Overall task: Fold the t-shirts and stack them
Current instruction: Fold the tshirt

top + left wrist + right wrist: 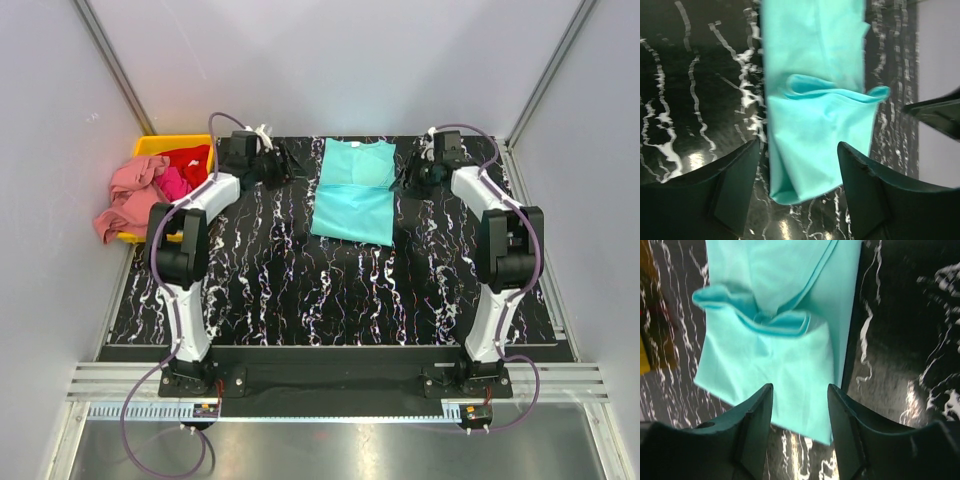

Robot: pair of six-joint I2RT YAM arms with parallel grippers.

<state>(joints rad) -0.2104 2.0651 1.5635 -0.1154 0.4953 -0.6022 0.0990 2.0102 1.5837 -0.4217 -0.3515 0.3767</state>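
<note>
The turquoise-teal t-shirt (354,192) lies on the black marbled mat at the back centre, its sides folded in to a compact rectangle. My left gripper (283,163) is open and empty just left of its far end; the shirt (815,125) shows beyond my open fingers (737,180). My right gripper (410,175) is open and empty just right of it; the shirt (770,345) lies under and beyond my fingers (757,425). The salmon pink shirt (128,195), the magenta shirt (172,183) and the red shirt (188,160) are heaped in and over the yellow bin.
The yellow plastic bin (150,147) stands at the back left, on the mat's corner. Grey walls close in the left, back and right. The arms' bases sit at the near edge on the metal rail (330,385).
</note>
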